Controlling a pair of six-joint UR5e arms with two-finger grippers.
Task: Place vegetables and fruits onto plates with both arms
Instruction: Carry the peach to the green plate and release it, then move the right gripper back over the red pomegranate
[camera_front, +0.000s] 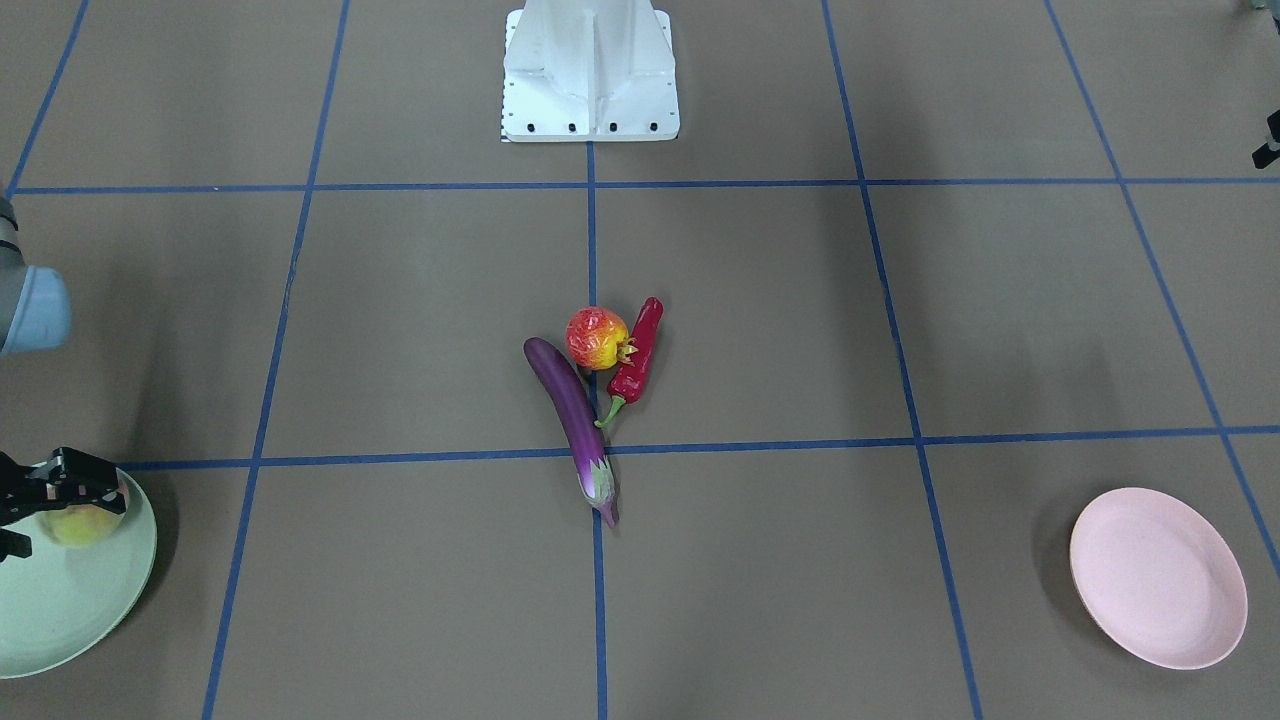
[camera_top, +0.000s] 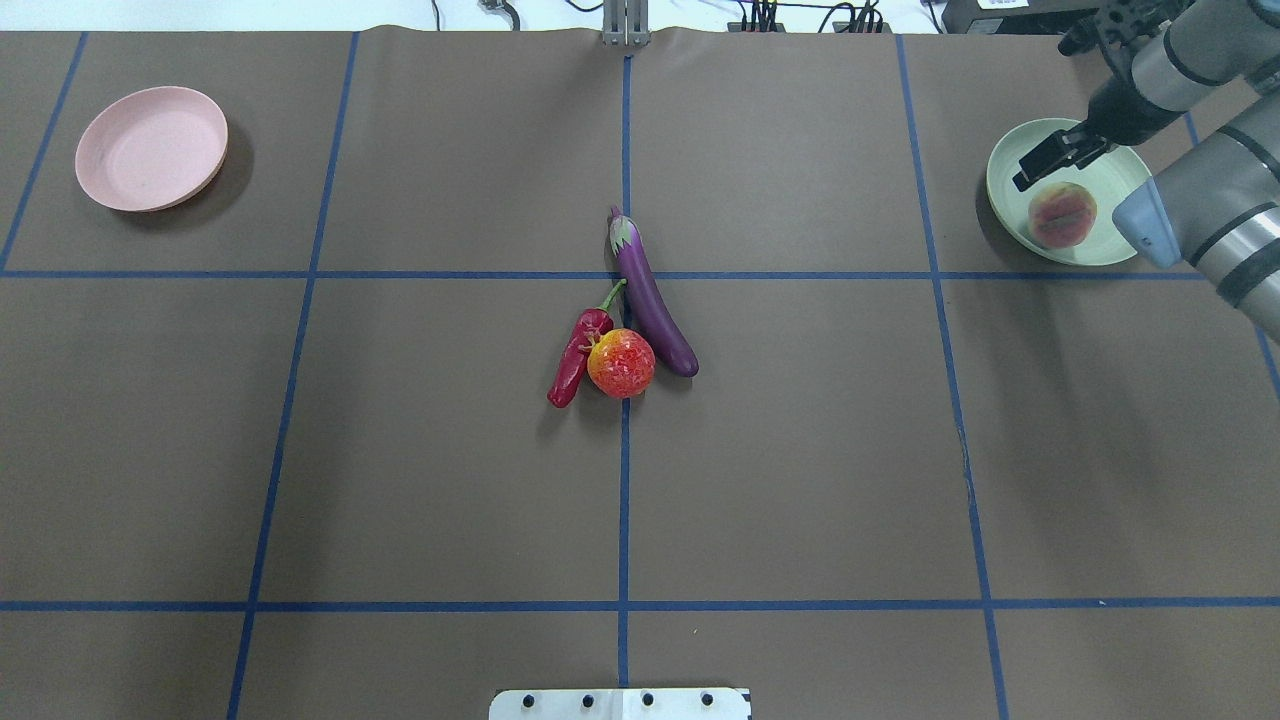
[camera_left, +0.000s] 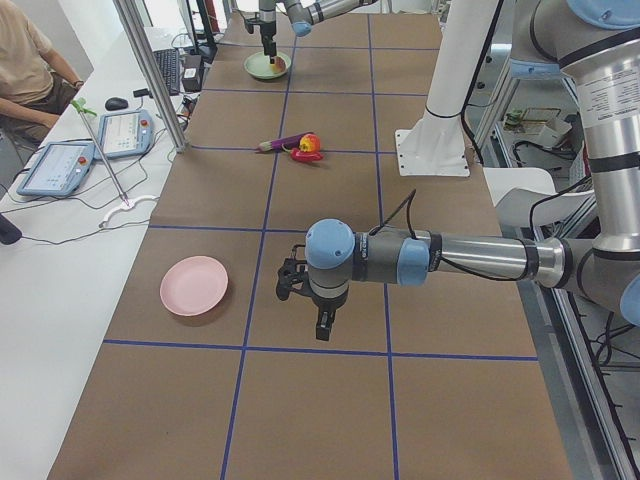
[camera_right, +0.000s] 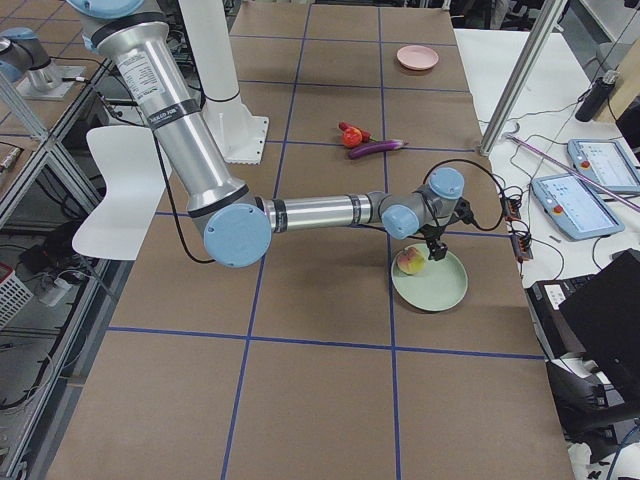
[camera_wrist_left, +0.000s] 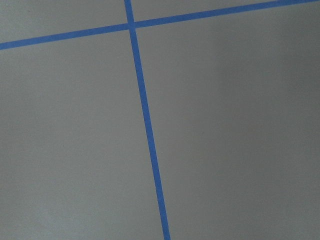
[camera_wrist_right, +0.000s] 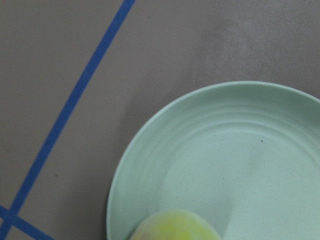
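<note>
The peach (camera_top: 1062, 215) lies on the mint green plate (camera_top: 1005, 190) at the far right; it also shows in the right wrist view (camera_wrist_right: 175, 227) at the plate's (camera_wrist_right: 240, 150) near rim. My right gripper (camera_top: 1050, 160) hovers just above the peach, open and empty. The purple eggplant (camera_top: 655, 310), the red chili (camera_top: 575, 360) and the pomegranate (camera_top: 621, 363) lie touching at the table's middle. The pink plate (camera_top: 150, 148) at the far left holds nothing. My left gripper (camera_left: 318, 325) hangs over bare table next to the pink plate (camera_left: 194, 285); it is open.
The white base block (camera_front: 590, 70) stands at the robot's edge of the table. Blue tape lines divide the brown surface. An operator and tablets (camera_left: 60, 165) sit on a side bench beyond the far edge.
</note>
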